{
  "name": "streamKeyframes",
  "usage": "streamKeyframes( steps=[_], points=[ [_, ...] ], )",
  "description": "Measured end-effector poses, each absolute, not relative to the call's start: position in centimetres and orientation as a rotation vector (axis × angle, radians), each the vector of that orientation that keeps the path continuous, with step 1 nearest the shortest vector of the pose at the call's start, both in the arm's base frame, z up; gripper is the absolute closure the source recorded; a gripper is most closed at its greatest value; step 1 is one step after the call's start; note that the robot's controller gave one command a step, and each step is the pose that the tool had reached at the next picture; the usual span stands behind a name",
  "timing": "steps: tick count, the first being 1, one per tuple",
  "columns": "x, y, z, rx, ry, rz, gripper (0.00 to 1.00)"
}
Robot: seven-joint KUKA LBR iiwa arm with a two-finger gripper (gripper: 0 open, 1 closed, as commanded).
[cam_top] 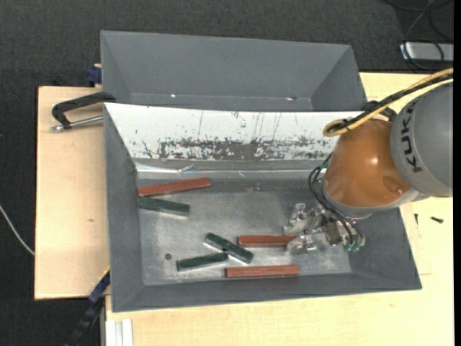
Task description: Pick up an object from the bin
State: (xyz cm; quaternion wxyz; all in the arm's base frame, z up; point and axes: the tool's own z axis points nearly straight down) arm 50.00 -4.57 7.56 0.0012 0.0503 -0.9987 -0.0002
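My gripper hangs low in the bin's right part, under the orange cover. Its metal fingertips stand at the right end of a red-brown flat stick lying on the floor. Whether the stick's end lies between the fingers I cannot make out. A second red-brown stick lies just below it by the front wall. A dark green stick lies slanted to the left of the first stick, touching its left end.
Another dark green stick lies by the front left. At the back left, a red-brown stick and a dark green stick lie near the wall. The arm comes in over the right rim.
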Motion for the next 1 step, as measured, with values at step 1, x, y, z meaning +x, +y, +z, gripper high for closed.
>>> streamKeyframes(
  steps=[1],
  points=[
    [52.88, -4.87, 24.3, 0.115, -3.15, 0.001, 1.0]
  ],
)
